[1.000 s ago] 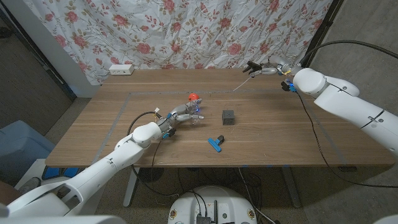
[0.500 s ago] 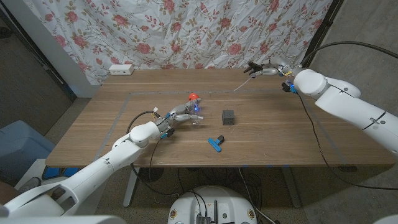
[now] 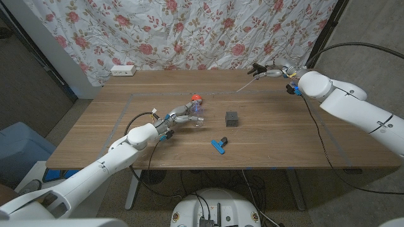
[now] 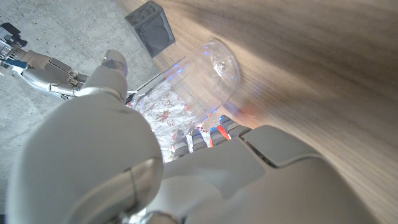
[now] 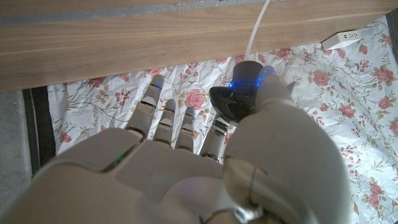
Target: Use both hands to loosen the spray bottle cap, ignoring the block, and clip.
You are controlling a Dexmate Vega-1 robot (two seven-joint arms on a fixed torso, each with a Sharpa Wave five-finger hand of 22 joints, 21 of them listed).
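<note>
A: Spray bottle (image 3: 194,113) first — where does it sit?

B: Just left of the frame's centre in the head view, on the wooden table (image 3: 271,132). It is clear plastic, and the left hand (image 3: 178,118) holds its open fingers around the body. The left wrist view shows the transparent body (image 4: 199,81) standing on the wood, with the fingers open around it.

A: And the red thing on top?

B: A small red piece (image 3: 196,98) shows at the bottle's upper end. I cannot tell what it is.

A: What about the cap?

B: The right hand (image 3: 273,71) is up in the upper right of the frame, lifted near the table's far edge, well apart from the bottle. In the right wrist view, a dark spray cap (image 5: 239,93) is pinched between its thumb and fingers, and a thin white tube (image 5: 256,28) runs out from it. That tube also shows in the head view as a pale line (image 3: 245,86) slanting down toward the table.

A: The other items?

B: A dark block (image 3: 231,118) stands just right of the bottle, near it but not touching. A blue and black clip (image 3: 219,145) lies lower, toward the near edge, below the block. A white power strip (image 3: 123,70) rests at the upper left, by the flowered curtain (image 3: 189,31).
</note>
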